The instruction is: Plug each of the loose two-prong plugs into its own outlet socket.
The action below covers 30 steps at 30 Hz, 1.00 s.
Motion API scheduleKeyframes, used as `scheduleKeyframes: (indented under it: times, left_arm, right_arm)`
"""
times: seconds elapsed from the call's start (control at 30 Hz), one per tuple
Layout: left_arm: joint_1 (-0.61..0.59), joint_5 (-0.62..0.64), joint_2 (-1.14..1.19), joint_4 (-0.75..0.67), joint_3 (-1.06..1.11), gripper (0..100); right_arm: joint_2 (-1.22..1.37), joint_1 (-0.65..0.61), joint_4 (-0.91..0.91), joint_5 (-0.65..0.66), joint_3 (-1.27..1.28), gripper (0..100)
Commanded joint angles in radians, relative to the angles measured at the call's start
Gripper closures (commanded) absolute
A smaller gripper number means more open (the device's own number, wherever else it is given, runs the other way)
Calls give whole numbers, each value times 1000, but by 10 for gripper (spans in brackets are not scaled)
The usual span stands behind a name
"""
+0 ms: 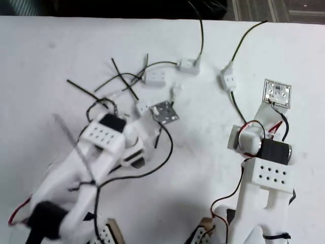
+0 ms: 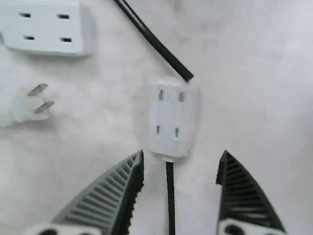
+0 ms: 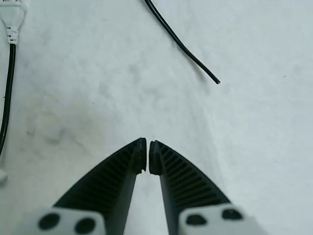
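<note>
Left wrist view, item 1: left jaws, spread wide and holding nothing, poised over the counter (image 2: 264, 73). They straddle the black lead (image 2: 169, 196) that runs out of a white outlet socket (image 2: 172, 120), which lies flat just ahead of the tips.

Item 2: loose two-prong plug (image 2: 29, 105), lying off to one side of that socket, prongs bare, well outside the jaws' span.

Item 3: second outlet block (image 2: 46, 27), beyond the plug, unoccupied.

Item 4: right jaws, tips pressed together on nothing, over bare counter; a cut black cord end (image 3: 183, 46) lies ahead of them.

Hazards, as judged:
- Closing now would likely pinch the lead or socket body, not a plug.
- The unanchored socket may slide when a plug is pushed in.
- Prongs lying askew to the slots could jam.

Obstructions: a stray black cord (image 2: 154, 41) ends against the socket's far edge. The high view shows crossed cords (image 1: 122, 81) among the outlets, liable to snag.
</note>
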Motion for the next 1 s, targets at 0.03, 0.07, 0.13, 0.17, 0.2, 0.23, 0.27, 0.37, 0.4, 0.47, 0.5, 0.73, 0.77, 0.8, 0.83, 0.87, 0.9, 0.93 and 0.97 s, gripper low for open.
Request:
scheduleKeyframes:
  times: [0.03,0.07,0.13,0.17,0.2,0.23,0.27,0.37,0.4,0.47,0.5,0.73,0.77,0.8,0.83,0.87,0.9,0.93,0.97]
  left_arm:
    - [-13,17,-110,-2,31,740]
    - [-27,18,-114,-2,40,740]
    - [-56,43,-116,-2,44,740]
    - [-84,55,-117,0,43,740]
    - [-114,64,-117,2,41,740]
    - [-147,75,-117,5,41,742]
    - [-174,86,-119,5,44,752]
    - [-265,98,-119,5,52,814]
    - [-305,98,-119,5,55,835]
    - [-392,100,-119,-2,69,857]
    - [-437,97,-119,-5,80,857]
    - [-648,92,-125,-149,210,862]
    - [-659,92,-143,-144,213,862]
    - [-664,92,-171,-144,224,862]
    - [-662,97,-206,-147,247,862]
    - [-657,98,-245,-155,275,862]
    - [-657,100,-289,-169,305,862]
    - [-657,100,-337,-184,338,862]
    - [-659,100,-386,-196,370,862]
  right_arm:
    - [-22,-7,5,11,-11,981]
    - [-22,-7,5,11,-11,981]
    - [-22,-7,5,11,-11,981]
    - [-22,-7,5,11,-11,981]
    - [-22,-8,5,11,-12,981]
    - [-21,-19,4,11,-17,981]
    - [-21,-36,4,11,-18,981]
    - [-21,-122,4,6,-40,981]
    - [-21,-153,8,6,-58,981]
    - [-19,-211,27,6,-98,981]
    - [-18,-246,36,5,-120,981]
    - [234,-455,119,-9,-325,915]
    - [295,-479,131,-31,-367,907]
    - [358,-501,142,-54,-411,909]
    - [426,-522,145,-74,-457,913]
    - [492,-538,143,-95,-506,919]
    - [558,-549,139,-118,-557,923]
    - [622,-558,133,-138,-609,926]
    - [690,-562,124,-152,-658,926]
